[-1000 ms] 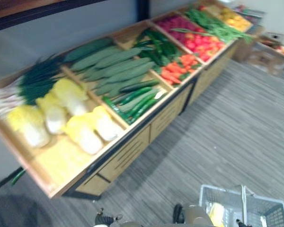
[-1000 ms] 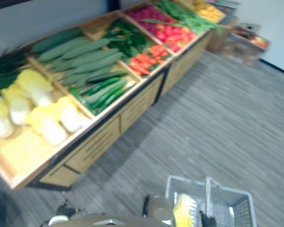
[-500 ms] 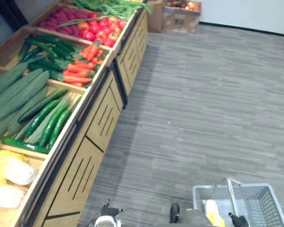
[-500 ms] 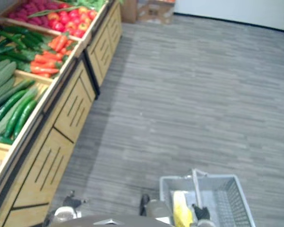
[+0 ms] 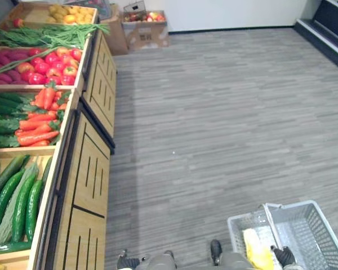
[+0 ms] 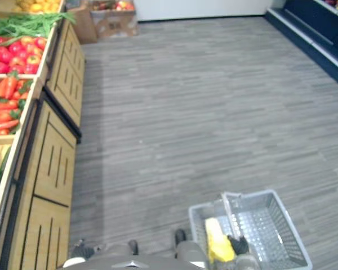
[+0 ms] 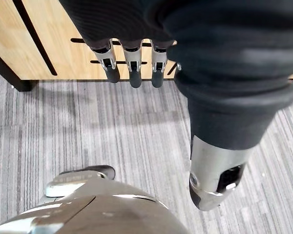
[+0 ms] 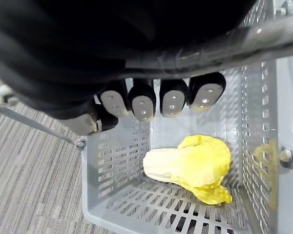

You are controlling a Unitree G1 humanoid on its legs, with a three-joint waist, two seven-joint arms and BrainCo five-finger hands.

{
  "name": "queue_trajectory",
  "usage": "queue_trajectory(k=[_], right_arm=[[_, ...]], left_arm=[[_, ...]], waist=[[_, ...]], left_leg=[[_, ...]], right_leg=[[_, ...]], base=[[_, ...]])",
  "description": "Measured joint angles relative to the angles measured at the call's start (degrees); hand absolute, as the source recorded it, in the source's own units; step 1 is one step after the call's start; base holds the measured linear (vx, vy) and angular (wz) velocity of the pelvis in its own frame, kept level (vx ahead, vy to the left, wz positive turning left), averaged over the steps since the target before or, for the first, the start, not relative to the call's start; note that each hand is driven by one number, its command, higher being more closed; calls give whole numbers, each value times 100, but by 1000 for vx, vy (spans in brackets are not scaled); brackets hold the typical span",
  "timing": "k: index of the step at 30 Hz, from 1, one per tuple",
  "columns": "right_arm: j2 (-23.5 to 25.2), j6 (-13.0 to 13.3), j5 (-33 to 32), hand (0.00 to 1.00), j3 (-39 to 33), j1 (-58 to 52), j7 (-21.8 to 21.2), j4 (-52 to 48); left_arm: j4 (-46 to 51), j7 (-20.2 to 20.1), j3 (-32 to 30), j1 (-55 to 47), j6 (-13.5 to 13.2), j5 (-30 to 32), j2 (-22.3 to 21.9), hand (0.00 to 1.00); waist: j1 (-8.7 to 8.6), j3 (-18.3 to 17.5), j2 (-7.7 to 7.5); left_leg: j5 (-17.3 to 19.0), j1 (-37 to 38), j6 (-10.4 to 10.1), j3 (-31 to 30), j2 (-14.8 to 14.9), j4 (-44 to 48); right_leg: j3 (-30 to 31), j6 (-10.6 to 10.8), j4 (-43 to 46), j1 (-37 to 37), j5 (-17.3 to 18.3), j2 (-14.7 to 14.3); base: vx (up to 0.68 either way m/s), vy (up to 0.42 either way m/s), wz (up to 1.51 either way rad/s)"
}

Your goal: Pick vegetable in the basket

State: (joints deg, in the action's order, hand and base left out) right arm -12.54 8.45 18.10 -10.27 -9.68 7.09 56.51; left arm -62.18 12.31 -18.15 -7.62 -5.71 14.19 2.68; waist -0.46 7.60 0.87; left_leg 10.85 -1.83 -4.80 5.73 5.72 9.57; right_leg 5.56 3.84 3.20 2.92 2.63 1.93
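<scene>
A grey plastic basket (image 5: 312,233) hangs low at my right side, over the carpet. A pale yellow napa cabbage (image 8: 190,165) lies on the basket's floor; it is also visible as the cabbage (image 5: 256,250) in the left eye view. My right hand (image 8: 141,105) is shut on the basket's metal handle (image 8: 219,44), fingers curled under the bar. In the left wrist view my left hand (image 7: 132,63) hangs empty beside the wooden stand front (image 7: 49,39), its fingers straight and its thumb apart.
A long wooden produce stand (image 5: 87,169) runs along my left, holding cucumbers (image 5: 19,202), carrots (image 5: 39,121), tomatoes (image 5: 50,62) and green beans (image 5: 45,36). A cardboard box (image 5: 143,28) of fruit sits at its far end. A dark shelf base (image 6: 321,39) lines the right.
The camera has swung to the right, so the stand now sits at the left edge and open carpet is ahead. The basket with the cabbage stays in my right hand.
</scene>
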Motion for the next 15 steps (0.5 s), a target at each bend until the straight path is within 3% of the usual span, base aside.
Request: queue_trajectory(k=[3, 5, 6, 7, 8, 11, 12, 13, 15], right_arm=[[-49, -2, 0, 100, -54, -66, 3, -7], [5, -7, -10, 100, -125, -53, 7, -72], [12, -8, -10, 100, -158, -37, 8, -106], [25, -12, -14, 100, -186, -32, 11, -242], [179, -15, -14, 100, -244, -31, 13, -344], [305, -19, -24, 100, -292, -38, 42, -460], [340, -15, -21, 100, -274, 5, 42, -469], [370, -11, -17, 100, -266, 43, 41, -468], [516, -14, -20, 100, -266, 54, -12, -401]], left_arm=[[2, 1, 80, -5, -1, 34, -17, 0], [3, -5, 239, 29, -2, 72, 22, 0], [2, -6, 274, 39, 0, 72, 26, 0], [2, -16, 364, 49, -2, 75, 75, 0], [4, -27, 494, 53, -1, 95, 180, 0], [79, -33, 487, 28, 6, 209, 220, 0], [80, -40, 482, 41, 11, 228, 231, 0], [76, -47, 482, 59, 12, 232, 243, 0], [74, -102, 470, 122, 15, 232, 233, 0]], waist=[[70, -36, 13], [84, -37, -20], [110, -37, -16], [123, -17, -56], [89, 66, -194], [66, 122, -247], [88, 122, -268], [83, 124, -272], [44, 145, -225]], left_leg=[[-9, 246, 132, 165, -159, -250], [63, 410, 185, 236, -263, -239], [64, 452, 187, 312, -265, -251], [63, 542, 187, 402, -293, -223], [101, 791, 237, 492, -379, -235], [361, 1247, 383, 566, -326, -290], [429, 1333, 391, 610, -279, -317], [453, 1364, 372, 624, -248, -335], [570, 1404, 246, 632, -42, -348]], right_leg=[[111, 210, 333, 86, 241, 141], [101, 360, 1374, 478, 608, 215], [99, 355, 1757, 661, 621, 202], [37, 341, 2754, 1079, 613, 207], [-112, 211, 3648, 1366, 526, 320], [-537, 101, 4939, 1823, 214, 509], [-787, -42, 4965, 1977, 400, 589], [-939, -53, 4825, 2050, 450, 632], [-1405, -49, 3647, 2201, 442, 621]], base=[[176, 133, -17], [169, 74, -9], [151, 58, -19], [135, 49, -9], [126, 41, 0], [158, 13, -9], [130, -8, -28], [166, -20, -19], [242, -79, -1]])
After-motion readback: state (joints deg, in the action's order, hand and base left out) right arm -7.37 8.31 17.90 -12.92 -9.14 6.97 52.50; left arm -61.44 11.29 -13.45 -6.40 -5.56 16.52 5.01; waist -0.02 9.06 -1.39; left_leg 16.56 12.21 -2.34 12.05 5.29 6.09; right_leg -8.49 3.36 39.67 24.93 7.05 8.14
